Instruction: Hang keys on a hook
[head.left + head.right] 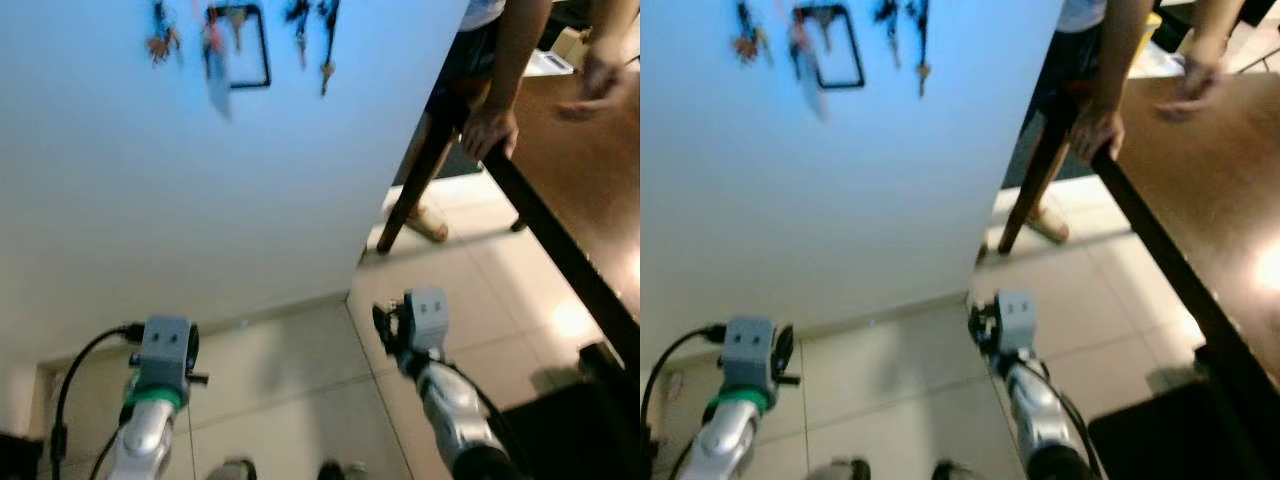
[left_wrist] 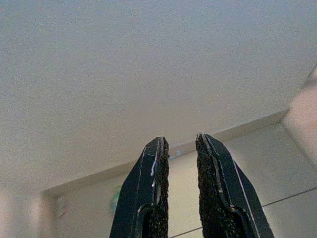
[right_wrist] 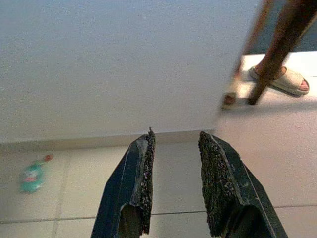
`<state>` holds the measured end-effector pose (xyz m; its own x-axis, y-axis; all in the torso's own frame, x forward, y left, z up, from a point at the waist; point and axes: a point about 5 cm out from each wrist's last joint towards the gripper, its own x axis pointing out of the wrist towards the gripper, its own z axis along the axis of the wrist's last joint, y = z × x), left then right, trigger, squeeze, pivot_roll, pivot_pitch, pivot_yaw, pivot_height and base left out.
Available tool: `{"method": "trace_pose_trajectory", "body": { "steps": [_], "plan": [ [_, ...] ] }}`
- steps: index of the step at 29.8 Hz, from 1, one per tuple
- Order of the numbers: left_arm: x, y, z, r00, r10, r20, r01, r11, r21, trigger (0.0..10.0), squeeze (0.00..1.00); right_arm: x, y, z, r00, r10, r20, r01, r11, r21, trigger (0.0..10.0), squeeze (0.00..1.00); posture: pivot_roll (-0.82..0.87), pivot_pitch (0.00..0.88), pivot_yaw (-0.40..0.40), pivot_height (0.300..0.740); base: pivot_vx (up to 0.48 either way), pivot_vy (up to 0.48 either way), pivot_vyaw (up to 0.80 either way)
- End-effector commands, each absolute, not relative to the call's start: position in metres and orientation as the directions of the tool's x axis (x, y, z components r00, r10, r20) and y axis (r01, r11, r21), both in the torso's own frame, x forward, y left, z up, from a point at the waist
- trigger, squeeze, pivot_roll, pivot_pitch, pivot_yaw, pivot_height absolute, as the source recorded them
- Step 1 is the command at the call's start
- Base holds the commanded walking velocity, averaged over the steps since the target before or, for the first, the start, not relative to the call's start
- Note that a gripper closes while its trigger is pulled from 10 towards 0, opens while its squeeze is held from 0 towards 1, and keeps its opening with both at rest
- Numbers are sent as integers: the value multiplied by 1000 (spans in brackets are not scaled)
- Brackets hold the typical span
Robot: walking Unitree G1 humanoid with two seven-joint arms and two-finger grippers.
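Several bunches of dark keys point(image 1: 310, 35) hang high on the far white wall point(image 1: 200, 180). Both grippers, left gripper point(image 2: 179, 148) and right gripper point(image 3: 176, 144), hang low over the pale tiled floor point(image 1: 290, 400), fingers parted and empty. A person's hand point(image 1: 490, 130) grips the dark wooden table point(image 1: 590, 200) at far right.

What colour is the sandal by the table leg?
Beige or cream. The sandal shows best in the right wrist view, beside the dark table leg.

The wall point(image 1: 200, 180) is showing pale blue-white, with dark and orange keys point(image 1: 160, 40) hanging beside a black frame point(image 1: 245, 50). The bench point(image 1: 590, 170) beside the wall is showing dark brown. Floor tiles point(image 1: 290, 390) are looking cream, a beige sandal point(image 3: 287, 79) resting there.
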<state>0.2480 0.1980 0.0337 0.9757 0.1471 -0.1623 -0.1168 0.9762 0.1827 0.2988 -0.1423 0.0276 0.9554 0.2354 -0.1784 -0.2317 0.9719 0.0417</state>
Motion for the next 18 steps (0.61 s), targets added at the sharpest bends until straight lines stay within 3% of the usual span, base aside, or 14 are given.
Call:
{"method": "trace_pose_trajectory", "body": {
  "steps": [1,18],
  "plan": [
    [239,199,21,964,156,-216,-116,975,190,10000,0,293,-139,21,946,251,-204,-248,968,40,10000,0,148,61,27,740,-334,0,531],
    [240,200,19,964,146,-223,-101,974,201,10000,0,293,-139,20,944,261,-203,-262,965,20,10000,0,136,43,33,740,-334,0,729]
  ]
}}
